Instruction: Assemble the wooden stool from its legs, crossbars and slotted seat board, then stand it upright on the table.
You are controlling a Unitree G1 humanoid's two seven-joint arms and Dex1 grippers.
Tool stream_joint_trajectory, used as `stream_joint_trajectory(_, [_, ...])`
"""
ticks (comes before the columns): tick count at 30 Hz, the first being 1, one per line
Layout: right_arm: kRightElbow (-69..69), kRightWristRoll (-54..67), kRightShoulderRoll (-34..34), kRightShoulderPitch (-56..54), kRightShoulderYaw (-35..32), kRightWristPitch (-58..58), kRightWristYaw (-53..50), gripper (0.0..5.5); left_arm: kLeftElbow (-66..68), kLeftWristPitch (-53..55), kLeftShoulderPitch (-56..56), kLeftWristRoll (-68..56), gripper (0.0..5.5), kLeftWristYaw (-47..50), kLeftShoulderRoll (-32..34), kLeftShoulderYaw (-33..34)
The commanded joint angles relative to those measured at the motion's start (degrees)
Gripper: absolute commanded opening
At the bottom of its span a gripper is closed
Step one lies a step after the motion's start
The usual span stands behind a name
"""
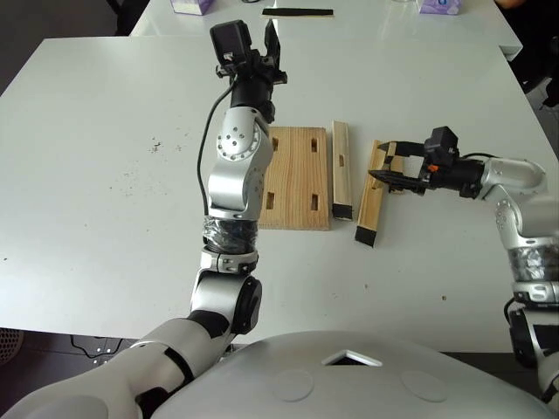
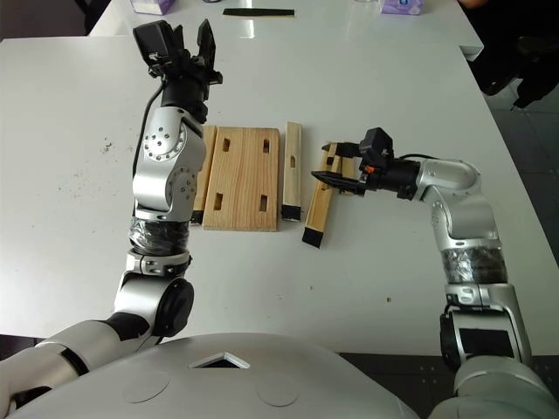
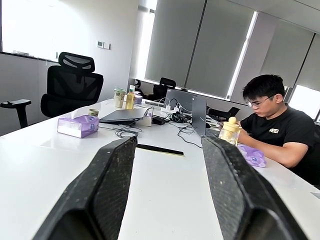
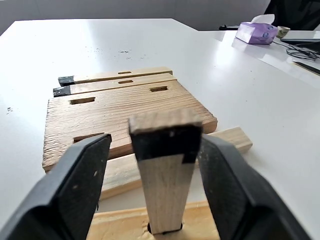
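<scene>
Right of seat board (image 1: 295, 175), right hand (image 1: 376, 176) straddling crossbar (image 4: 165, 170), left hand (image 3: 169, 145) aloft

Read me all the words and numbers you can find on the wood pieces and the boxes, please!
Slotted seat board: no words or numbers, just bare wood.
Legs: no writing, only black ends.
Purple box: any print is too blurred to read.
Wall panel: too small to read.
So there is no text here that can be quoted.

Grey blinds (image 3: 175, 45) are hanging at the back. A black chair (image 3: 70, 85) is standing beside the white table (image 3: 30, 150), which is carrying a laptop (image 3: 198, 116) and a purple box (image 3: 77, 126).
</scene>
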Motion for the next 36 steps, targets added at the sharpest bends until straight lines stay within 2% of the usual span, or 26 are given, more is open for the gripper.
stream_joint_trajectory(1, [-8.9,2.9,-3.4,0.6,-5.5,5.9,-4.0,2.99,-1.8,1.4,0.9,0.3,2.4,0.1,0.1,0.3])
stream_joint_trajectory(4, [-13.9,6.3,-3.9,-0.8,-8.4,10.4,-6.3,2.99,-2.5,2.1,1.1,0.4,2.4,-0.1,0.4,0.4])
stream_joint_trajectory(7, [-18.5,11.9,-0.5,-5.9,-9.5,15.4,-11.0,2.99,-2.7,2.5,1.1,0.6,2.4,-0.1,0.6,0.6])
stream_joint_trajectory(9, [-19.6,10.8,3.2,-8.6,-6.4,16.6,-15.6,2.99,-2.2,2.3,0.8,0.7,2.4,-0.1,0.7,0.5])
stream_joint_trajectory(13, [-16.1,0.8,9.6,-9.4,3.1,14.1,-24.0,2.99,0.4,0.9,-0.7,0.8,2.4,-0.4,-0.1,0.0])
stream_joint_trajectory(15, [-14.0,-2.4,11.2,-8.5,5.0,12.6,-26.4,2.99,1.6,0.3,-1.4,1.1,2.4,-0.6,-0.3,-0.4])
stream_joint_trajectory(19, [-12.3,-3.8,12.1,-9.4,4.3,11.6,-27.5,2.99,3.0,-0.8,-2.1,0.8,2.4,-0.5,-1.0,0.1])
stream_joint_trajectory(26, [-16.7,2.6,13.7,-14.6,-1.2,14.7,-27.7,2.99,3.8,-1.6,-2.3,0.9,2.4,-0.6,-0.7,0.4])
stream_joint_trajectory(36, [-9.6,-5.4,11.7,-1.4,4.9,9.1,-26.2,2.99,4.5,-2.2,-2.5,0.7,2.4,-0.8,-1.0,0.3])
